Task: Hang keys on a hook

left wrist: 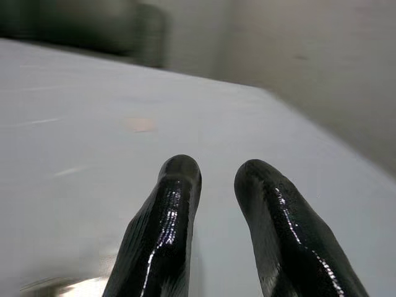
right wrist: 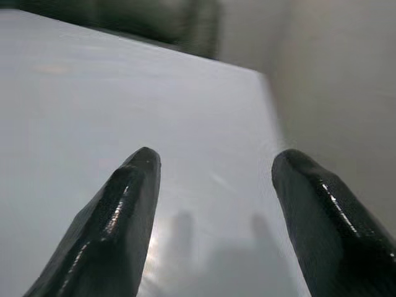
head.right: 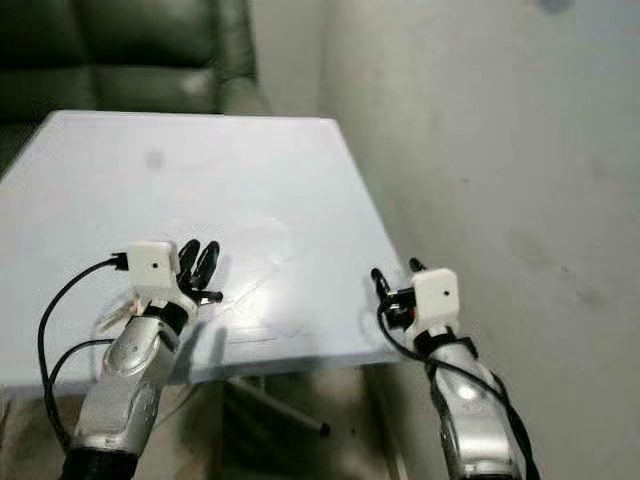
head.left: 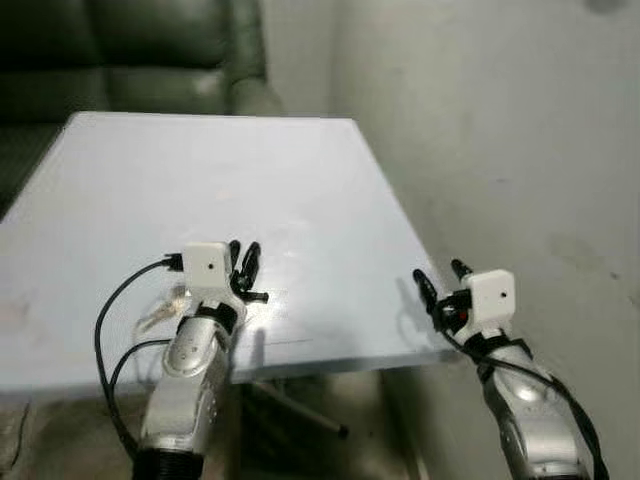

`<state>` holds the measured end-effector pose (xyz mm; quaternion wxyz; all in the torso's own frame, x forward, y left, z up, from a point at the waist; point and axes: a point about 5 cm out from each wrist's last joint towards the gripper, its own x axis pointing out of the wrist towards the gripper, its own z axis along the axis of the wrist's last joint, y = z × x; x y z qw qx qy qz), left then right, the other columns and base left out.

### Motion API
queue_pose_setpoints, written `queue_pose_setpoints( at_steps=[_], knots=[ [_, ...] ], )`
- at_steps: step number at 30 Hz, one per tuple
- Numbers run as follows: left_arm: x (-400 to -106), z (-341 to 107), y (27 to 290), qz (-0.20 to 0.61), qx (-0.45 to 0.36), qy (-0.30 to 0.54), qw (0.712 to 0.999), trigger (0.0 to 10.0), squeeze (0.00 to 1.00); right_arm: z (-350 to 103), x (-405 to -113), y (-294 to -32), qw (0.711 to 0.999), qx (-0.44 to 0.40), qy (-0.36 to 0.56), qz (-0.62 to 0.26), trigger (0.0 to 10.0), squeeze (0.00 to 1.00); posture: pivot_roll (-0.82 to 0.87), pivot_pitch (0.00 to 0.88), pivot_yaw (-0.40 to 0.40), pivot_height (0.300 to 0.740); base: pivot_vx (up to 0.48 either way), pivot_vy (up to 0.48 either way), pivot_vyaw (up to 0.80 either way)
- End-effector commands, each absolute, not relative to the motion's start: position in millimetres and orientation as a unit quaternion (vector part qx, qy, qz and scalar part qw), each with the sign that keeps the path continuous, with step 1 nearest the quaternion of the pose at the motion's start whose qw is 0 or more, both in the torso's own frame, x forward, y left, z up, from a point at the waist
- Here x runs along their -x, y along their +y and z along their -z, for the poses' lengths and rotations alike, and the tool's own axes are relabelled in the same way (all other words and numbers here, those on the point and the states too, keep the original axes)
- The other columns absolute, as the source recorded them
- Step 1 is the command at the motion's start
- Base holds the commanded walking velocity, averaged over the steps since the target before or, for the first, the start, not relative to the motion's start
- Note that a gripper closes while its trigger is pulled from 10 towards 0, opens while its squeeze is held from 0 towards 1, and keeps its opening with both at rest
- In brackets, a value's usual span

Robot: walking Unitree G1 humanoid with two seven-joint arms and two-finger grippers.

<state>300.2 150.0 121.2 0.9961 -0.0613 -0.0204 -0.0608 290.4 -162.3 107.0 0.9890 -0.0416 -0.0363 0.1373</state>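
My left gripper [head.left: 245, 252] hovers low over the white table [head.left: 220, 170] near its front edge. Its two black fingers [left wrist: 179, 179] stand almost together, with only a thin gap and nothing visible between them. A small pale, shiny object [head.left: 162, 312], which may be the keys, lies on the table just left of and beneath my left wrist; I cannot make out its details. My right gripper [head.left: 440, 272] is at the table's front right corner, open wide, with bare tabletop between its fingers [right wrist: 124, 204].
A dark green leather sofa [head.left: 130, 50] stands behind the table. A plain pale wall [head.left: 500, 120] runs close along the table's right side. Beneath the front edge are a table leg [head.left: 300, 405] and the floor.
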Motion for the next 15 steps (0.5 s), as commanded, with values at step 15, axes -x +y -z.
queue_pose_setpoints(
  at_steps=[15],
  knots=[
    [-302.7,-125.9,143.7,0.073,0.08,-0.02,0.994,10.0,0.0,-104.8,-288.5,-173.5,0.993,-0.01,-0.024,-0.117,10.0,0.0,0.04,0.009,-0.088,0.74,0.0,0.016,0.37]
  ],
)
